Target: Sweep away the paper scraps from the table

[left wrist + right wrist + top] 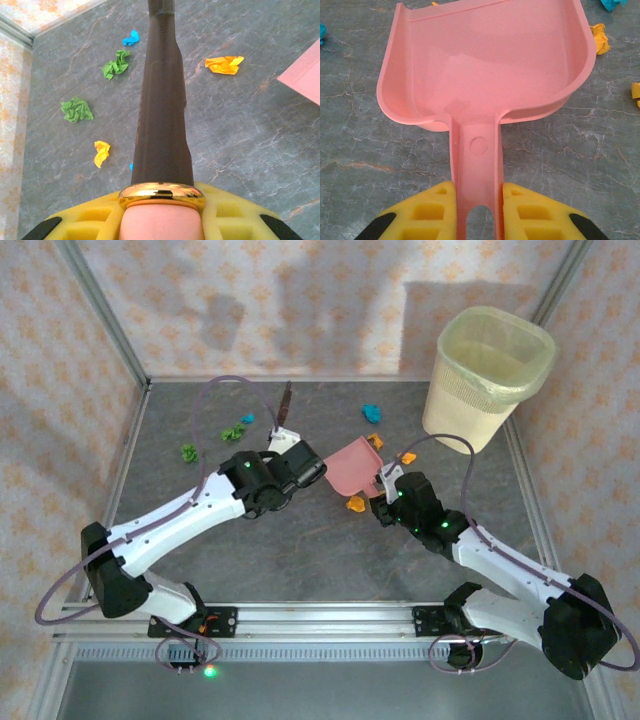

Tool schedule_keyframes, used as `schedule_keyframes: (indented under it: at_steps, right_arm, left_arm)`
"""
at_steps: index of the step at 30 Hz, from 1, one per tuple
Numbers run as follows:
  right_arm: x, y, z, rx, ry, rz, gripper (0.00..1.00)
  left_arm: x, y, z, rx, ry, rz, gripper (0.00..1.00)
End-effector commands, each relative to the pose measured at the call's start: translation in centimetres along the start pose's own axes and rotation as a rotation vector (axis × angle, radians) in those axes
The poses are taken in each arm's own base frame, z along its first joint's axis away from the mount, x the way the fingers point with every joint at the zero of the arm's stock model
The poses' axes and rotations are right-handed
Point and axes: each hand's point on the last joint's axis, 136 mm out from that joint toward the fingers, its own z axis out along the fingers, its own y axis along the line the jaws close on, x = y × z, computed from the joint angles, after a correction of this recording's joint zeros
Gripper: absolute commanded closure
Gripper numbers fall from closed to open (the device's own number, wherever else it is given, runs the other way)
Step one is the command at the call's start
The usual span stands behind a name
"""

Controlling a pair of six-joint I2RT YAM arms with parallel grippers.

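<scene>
Green paper scraps lay at ten o'clock on the table; the left gripper clamped a brush pointing to twelve — at its three o'clock, the right gripper pinched the pink dustpan by its handle.

robot lab cell: alu rails + patterned wall panels boxing in grey table.

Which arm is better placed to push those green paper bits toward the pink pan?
Probably left: the left fingers hold the brush, whose tip reaches beside the green scraps. The right fingers hold the dustpan, so that arm can only catch.
</scene>
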Motion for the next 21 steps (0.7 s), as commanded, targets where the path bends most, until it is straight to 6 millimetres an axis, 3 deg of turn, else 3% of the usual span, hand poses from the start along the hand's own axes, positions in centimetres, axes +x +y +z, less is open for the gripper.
schedule_keyframes:
  at_steps: [1, 8, 15, 21]
  right_arm:
    - [-0.4, -0.3, 0.4, 0.008, -0.02, 0.02, 1.0]
    - [0.5, 0.7, 1.5, -0.041, 0.076, 0.007, 1.0]
    - [0.6, 1.8, 3.0, -0.088, 0.177, 0.012, 1.0]
    - [0.4, 1.9, 3.5, -0.081, 0.256, -0.013, 1.0]
  left_arm:
    - [-1.0, -0.1, -0.3, 0.01, -0.049, -0.035, 1.0]
    - [-0.6, -0.4, 1.0, -0.084, 0.069, 0.092, 1.0]
    - [0.7, -2.2, 2.8, -0.054, 0.249, 0.239, 1.0]
    - [0.8, -3.3, 4.5, -0.017, 0.337, 0.246, 1.0]
